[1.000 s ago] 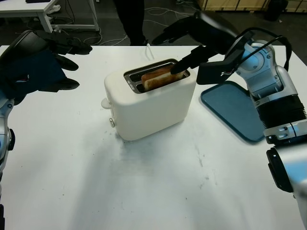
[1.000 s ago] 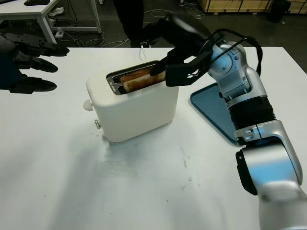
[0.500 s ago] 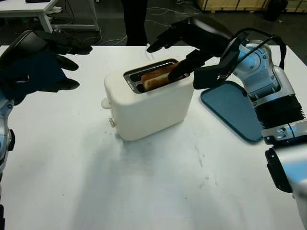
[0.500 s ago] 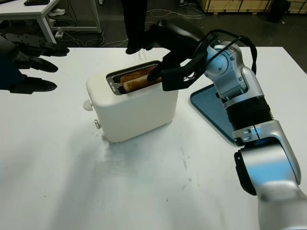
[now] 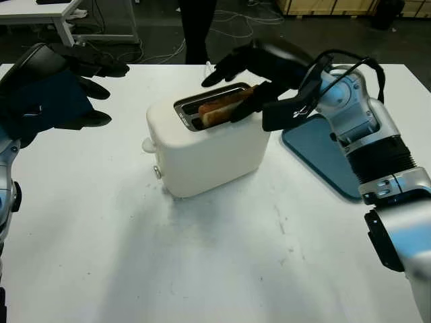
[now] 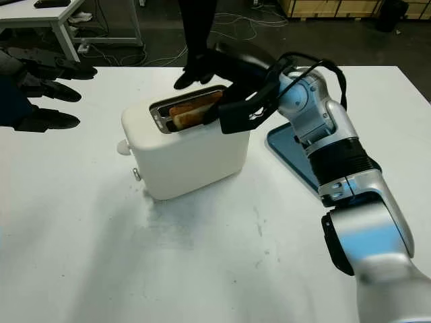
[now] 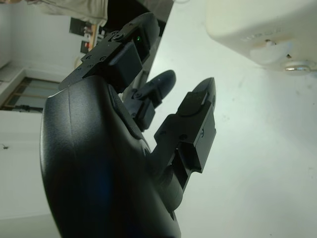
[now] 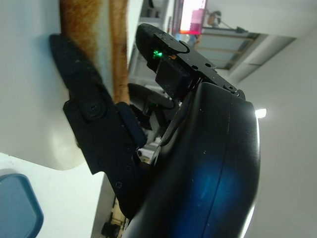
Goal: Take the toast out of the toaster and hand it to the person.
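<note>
A white toaster (image 5: 209, 145) stands mid-table with browned toast (image 5: 222, 108) sticking up out of its slot. My right hand (image 5: 221, 98) hovers over the slot, open. Its thumb lies along the near side of the toast, and its other fingers (image 5: 219, 67) reach past the far side. The right wrist view has the toast (image 8: 94, 39) passing between the black thumb (image 8: 84, 109) and the other fingers. My left hand (image 5: 87, 87) is raised to the left of the toaster, open and holding nothing. A person's dark legs (image 5: 199, 27) stand beyond the table's far edge.
A blue tray (image 5: 323, 151) lies flat on the table to the right of the toaster, under my right forearm. The toaster's lever knob (image 5: 147, 144) juts out on its left end. A white desk (image 5: 40, 13) and floor cables sit behind the table.
My right hand has slid left along the toaster, its fingers now reaching farther over the slot and toast. The person has shifted slightly right. My left hand has not moved.
</note>
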